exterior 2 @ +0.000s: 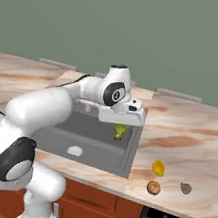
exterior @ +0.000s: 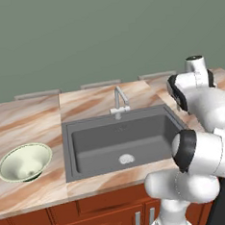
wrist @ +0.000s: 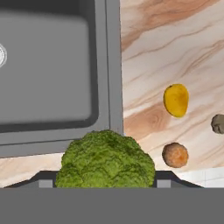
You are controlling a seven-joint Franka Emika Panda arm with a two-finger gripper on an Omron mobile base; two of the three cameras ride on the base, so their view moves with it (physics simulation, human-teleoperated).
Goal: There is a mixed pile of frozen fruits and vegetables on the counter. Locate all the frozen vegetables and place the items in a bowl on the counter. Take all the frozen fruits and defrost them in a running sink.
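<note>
While clamped, broccoli floret (wrist: pixel 105 159) crown faces camera.

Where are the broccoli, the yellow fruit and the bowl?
broccoli (wrist: pixel 106 159), hand view, middle of its bumpy green top.
yellow fruit (wrist: pixel 176 100), hand view, centre of the oval.
bowl (exterior: pixel 12 162), left base view, pale inner wall.

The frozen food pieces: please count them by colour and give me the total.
Green: 1, the broccoli, held in the gripper
Yellow-orange: 1, the oval piece
Orange-brown: 1, the round piece
Grey-brown: 1, the lump
Total: 4
</note>
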